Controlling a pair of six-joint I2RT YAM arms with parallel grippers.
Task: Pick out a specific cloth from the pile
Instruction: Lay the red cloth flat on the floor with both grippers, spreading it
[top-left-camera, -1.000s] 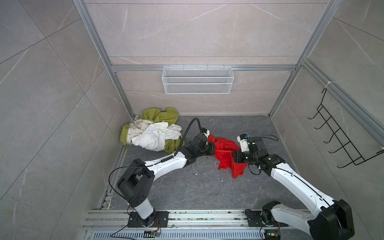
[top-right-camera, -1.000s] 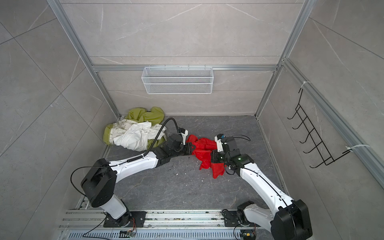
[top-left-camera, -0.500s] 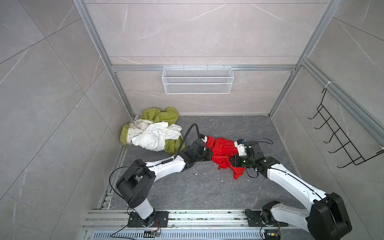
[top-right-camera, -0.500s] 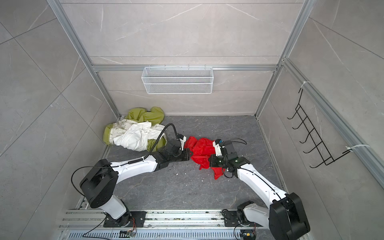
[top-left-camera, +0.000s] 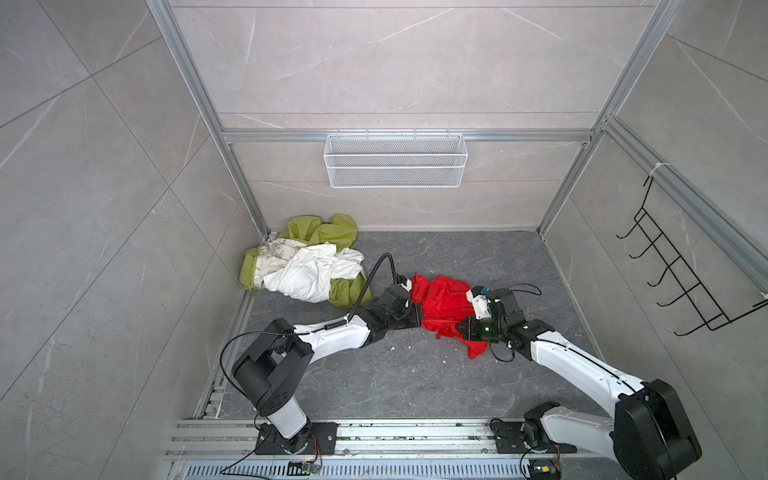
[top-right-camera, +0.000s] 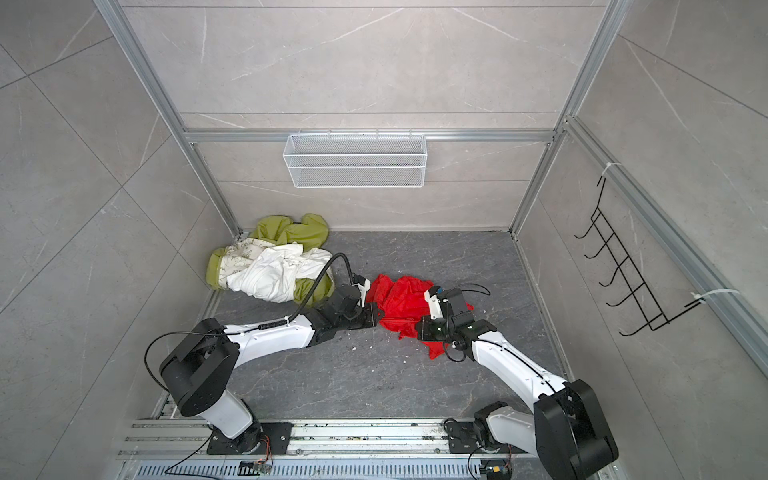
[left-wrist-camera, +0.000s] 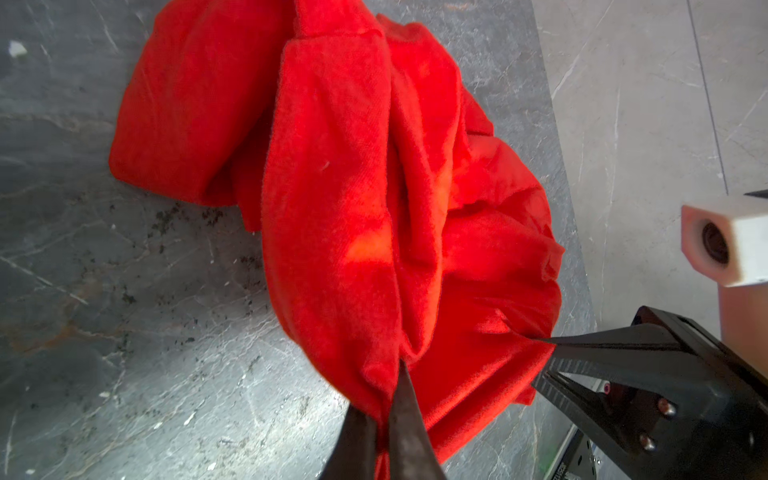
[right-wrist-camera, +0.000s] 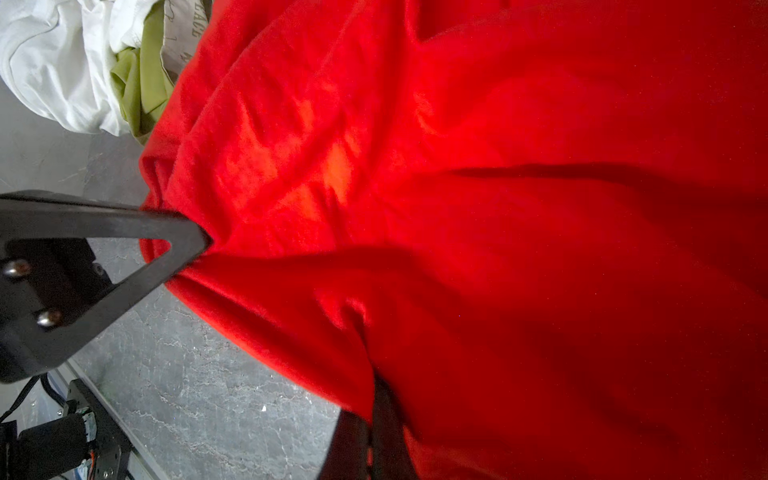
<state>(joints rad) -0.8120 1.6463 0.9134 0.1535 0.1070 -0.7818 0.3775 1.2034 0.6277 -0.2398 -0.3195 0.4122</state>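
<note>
If you scan L to R, first up is the pile (top-left-camera: 305, 266), shoved into the back-left corner of the table (top-left-camera: 415, 386). It's olive, white and leaf-print stuff, nothing red left in it afaict.

Next comes your left tool (top-left-camera: 417, 319), pinched fully down on a fold at the left edge of the red cloth (top-left-camera: 442, 301). Left wrist cam shows fabric bunched right into the closed tips.

That cloth sits crumpled on the table about mid-way across, apart from the pile w/ your left wrist in the gap between them. Its long axis runs roughly back-left to front-right, w/ a loose tail trailing toward the front.

Then there's your right tool (top-left-camera: 464, 328), also clamped tight, on the cloth's right side just above that tail. So the cloth lies directly between both tools, which face each other across it, and neither arm is nearer bc both already have it.

Imo the next move hinges on that: lower the cloth to the table and open both tools to let it go.

Only thing near the path is the left arm's cable (top-left-camera: 376, 266), looping up beside the pile's olive corner. Wire basket (top-left-camera: 395, 166) on the back wall and hook rack (top-left-camera: 681, 282) on the right wall are well apart from it all.
</note>
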